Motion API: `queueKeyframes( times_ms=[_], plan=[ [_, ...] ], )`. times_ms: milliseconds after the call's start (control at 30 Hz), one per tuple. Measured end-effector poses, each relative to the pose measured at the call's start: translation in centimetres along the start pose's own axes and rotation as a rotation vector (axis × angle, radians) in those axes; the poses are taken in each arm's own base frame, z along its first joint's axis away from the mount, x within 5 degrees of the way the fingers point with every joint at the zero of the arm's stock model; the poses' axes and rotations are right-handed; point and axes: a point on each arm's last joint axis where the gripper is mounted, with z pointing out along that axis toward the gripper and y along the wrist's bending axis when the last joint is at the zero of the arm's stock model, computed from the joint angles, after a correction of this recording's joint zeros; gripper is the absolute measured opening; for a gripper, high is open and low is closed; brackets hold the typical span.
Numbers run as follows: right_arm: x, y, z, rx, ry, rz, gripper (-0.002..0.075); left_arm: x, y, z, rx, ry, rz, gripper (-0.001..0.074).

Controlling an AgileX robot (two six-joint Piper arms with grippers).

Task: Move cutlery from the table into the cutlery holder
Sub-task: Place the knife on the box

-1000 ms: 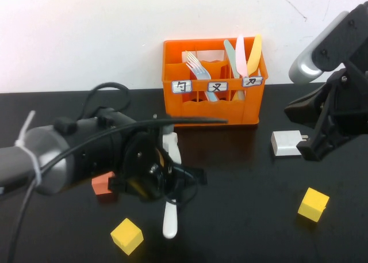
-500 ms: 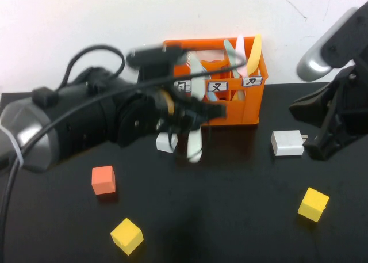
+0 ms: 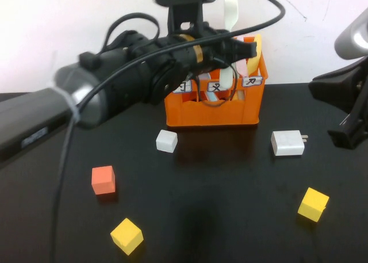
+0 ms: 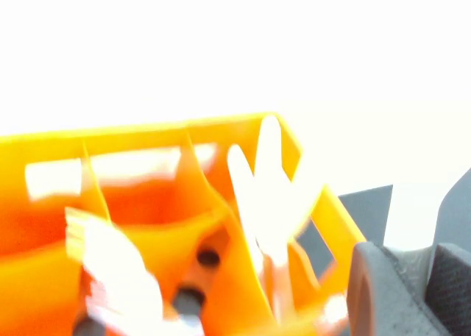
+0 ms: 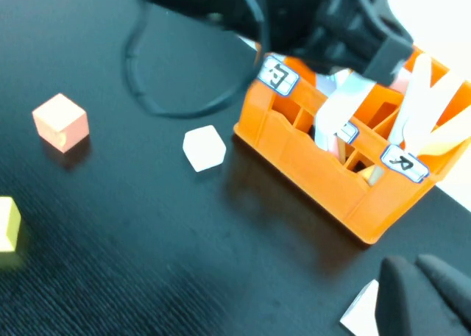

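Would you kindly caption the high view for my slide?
Left gripper holds whitish knife over orange cutlery holder; right gripper parked aside.

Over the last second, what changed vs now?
The left gripper lifted the whitish knife off the table and carried it away from the robot, to above the cutlery holder, still gripped. The right gripper pulled back toward the right edge, staying shut. The cubes, the white charger and the holder's cutlery stayed put.
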Motion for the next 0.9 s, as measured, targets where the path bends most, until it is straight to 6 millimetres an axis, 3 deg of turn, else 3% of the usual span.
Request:
queueKeyframes(
  times_ms=[300, 567, 900],
  plan=[
    [0.0, -0.2, -0.2, 0.026, 0.002, 0.002, -0.0002, -1.2, 1.2, 3.8, 0.078, -0.161, 0.001, 0.0099],
    [-0.2, -0.3, -0.2, 0.033, -0.018, 0.004, -0.0002, 0.7, 1.2, 6.4, 0.186, -0.247, 0.097, 0.0099],
    [-0.1, -0.4, -0.2, 0.047, -0.015, -0.014, -0.0002, 2.8, 3.0, 8.7, 0.218, -0.277, 0.119, 0.0099]
  ],
)
